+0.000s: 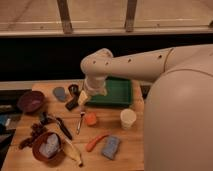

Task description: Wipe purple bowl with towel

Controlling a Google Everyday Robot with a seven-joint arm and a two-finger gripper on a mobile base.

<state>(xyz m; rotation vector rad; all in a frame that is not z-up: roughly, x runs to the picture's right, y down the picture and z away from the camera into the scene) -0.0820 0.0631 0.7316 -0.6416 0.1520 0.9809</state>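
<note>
Hanging low over the left end of the flat green rectangular tray (116, 93), just beside a small dark block (72, 104): the pale two-finger gripper (83, 98), spread wide, holding nothing. Well apart from it, upright at the far left edge of the wooden table (127, 146): the round dark maroon-purple bowl (31, 101). Nearer the front left, lying crumpled inside a round orange-red bowl (36, 149): the small pale grey-blue cloth towel (50, 147). Just right of that, a yellow banana (72, 151); further right, a flat blue sponge-like block (111, 147).
</note>
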